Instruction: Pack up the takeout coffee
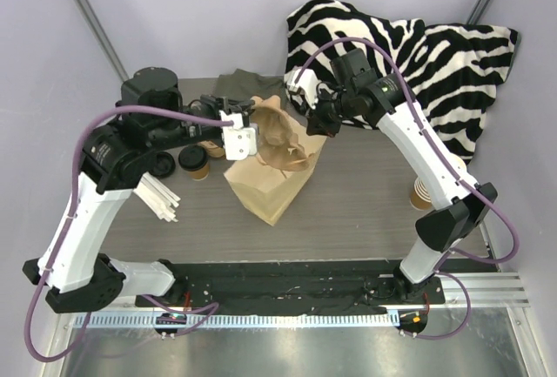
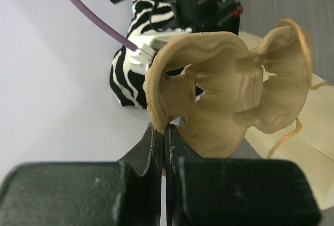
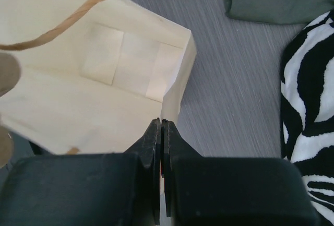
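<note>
Top external view gives you the layout: the bag point(image 1: 265, 187) stands mid-tabletop point(image 1: 365, 212) with its mouth up, and both arms reach in over it.

Your left tool point(image 1: 252, 131) comes in from the left and is pinched tight on the rim of a brown pulp carrier point(image 1: 277, 129). The carrier hangs above the bag's mouth. From the left wrist you see the two fingers point(image 2: 154, 147) pressed together on the carrier's thin edge, and the carrier stands on edge, its cup wells facing the camera.

Your right tool point(image 1: 315, 123) comes in from the right at the bag's far side. From the right wrist you see its jaws clamped with no gap on the upper edge of the bag at a corner, with a twisted paper handle point(image 3: 52, 27) on the panel beside it.

The cup point(image 1: 193, 162), capped with a black lid, stands upright on the tabletop left of the bag. It is near the bag but apart from it, below the left arm, and neither tool touches it. A loose black lid point(image 1: 162, 164) lies just left of the cup, and white sticks point(image 1: 161, 196) lie nearer you.

A cup stack point(image 1: 422, 192) stands at the right, close to the right arm. A zebra cloth point(image 1: 435, 55) is heaped at the far right, and a green cloth point(image 1: 237, 84) lies behind the bag
</note>
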{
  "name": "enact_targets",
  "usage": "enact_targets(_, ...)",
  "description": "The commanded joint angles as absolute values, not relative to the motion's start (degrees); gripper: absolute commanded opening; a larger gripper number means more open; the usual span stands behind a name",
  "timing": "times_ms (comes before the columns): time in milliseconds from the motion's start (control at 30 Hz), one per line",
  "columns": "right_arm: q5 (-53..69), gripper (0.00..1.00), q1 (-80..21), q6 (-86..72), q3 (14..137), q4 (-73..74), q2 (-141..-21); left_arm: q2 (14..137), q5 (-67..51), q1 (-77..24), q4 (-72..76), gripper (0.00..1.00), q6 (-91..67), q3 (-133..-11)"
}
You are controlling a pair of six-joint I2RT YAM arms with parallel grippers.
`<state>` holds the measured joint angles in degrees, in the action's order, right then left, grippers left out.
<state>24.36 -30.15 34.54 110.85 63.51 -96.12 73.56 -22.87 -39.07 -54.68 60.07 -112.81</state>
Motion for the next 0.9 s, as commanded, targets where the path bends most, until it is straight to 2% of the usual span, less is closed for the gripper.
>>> enact_targets(0,24.43,0.01,-30.15,33.31,114.34,61.87,-96.15,71.1,-14.68,-40.6,-52.12,0.0,66.62,-111.26)
enact_targets(367,23.38,0.01,-30.23,32.34,115.57,62.67,-98.0,72.68,-14.86,-43.5,-51.33,0.0,67.23,-117.95)
enact_targets(867,28.56,0.01,-30.23,38.4,114.87,65.04,-95.89,72.51,-6.6,-46.41,-49.66,0.0,68.03,-114.17)
